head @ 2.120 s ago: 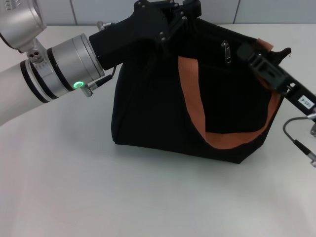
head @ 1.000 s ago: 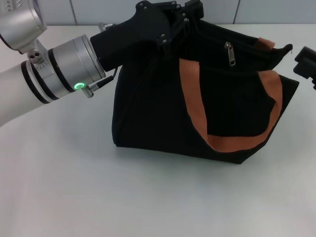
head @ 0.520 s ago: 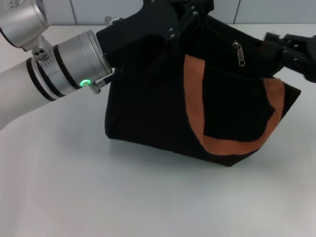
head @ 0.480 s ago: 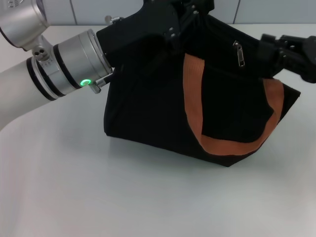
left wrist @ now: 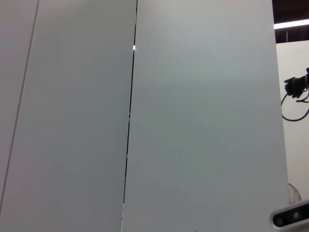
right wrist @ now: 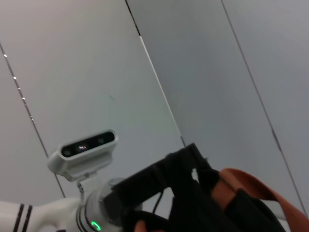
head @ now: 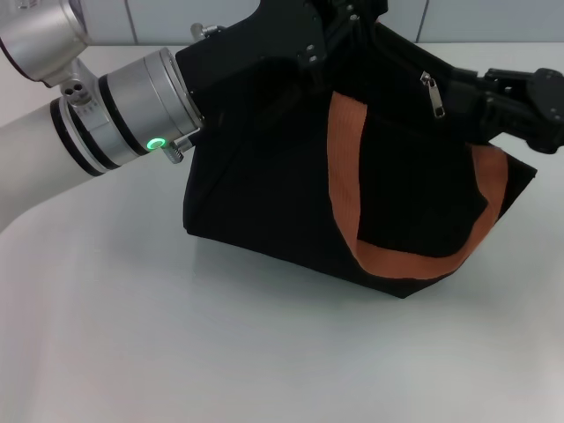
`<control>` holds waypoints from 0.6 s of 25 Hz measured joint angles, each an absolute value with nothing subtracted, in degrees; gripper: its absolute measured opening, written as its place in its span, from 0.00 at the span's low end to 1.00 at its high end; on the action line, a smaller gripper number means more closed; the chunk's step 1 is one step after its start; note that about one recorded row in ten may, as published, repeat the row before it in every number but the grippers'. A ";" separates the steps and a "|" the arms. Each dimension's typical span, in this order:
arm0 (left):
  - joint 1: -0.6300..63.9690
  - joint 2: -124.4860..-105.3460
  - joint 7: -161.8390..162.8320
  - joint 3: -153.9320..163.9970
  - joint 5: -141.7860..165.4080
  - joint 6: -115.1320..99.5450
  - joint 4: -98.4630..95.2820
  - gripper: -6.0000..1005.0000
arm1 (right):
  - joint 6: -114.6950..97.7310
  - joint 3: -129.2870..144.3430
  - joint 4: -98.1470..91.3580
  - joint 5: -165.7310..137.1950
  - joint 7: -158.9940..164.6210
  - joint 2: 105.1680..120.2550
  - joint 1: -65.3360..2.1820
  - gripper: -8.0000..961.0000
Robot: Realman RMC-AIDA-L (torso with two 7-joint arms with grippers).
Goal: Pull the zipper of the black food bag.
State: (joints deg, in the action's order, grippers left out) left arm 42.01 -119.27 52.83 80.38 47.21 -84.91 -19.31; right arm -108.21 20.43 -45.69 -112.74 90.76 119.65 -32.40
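One boxy black fabric food bag [head: 291,167], teardrop silver zipper [head: 434,95], rust-orange webbing.

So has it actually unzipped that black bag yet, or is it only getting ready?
Getting ready, it seems. Done: the left gripper is at the top left corner of the black food bag, apparently bracing it. In hand: the right gripper sits just right of the zipper, not visibly holding it. Left: gripping the tab and pulling.

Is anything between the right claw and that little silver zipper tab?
Nothing visible. The right gripper sits just beside the zipper near the bag top. The left gripper is at the bag's upper left.
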 joint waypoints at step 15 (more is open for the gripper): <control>42.02 -119.26 52.88 80.87 47.05 -84.41 -19.34 0.03 | -108.37 26.88 -44.29 -102.91 84.22 119.74 -26.09 0.28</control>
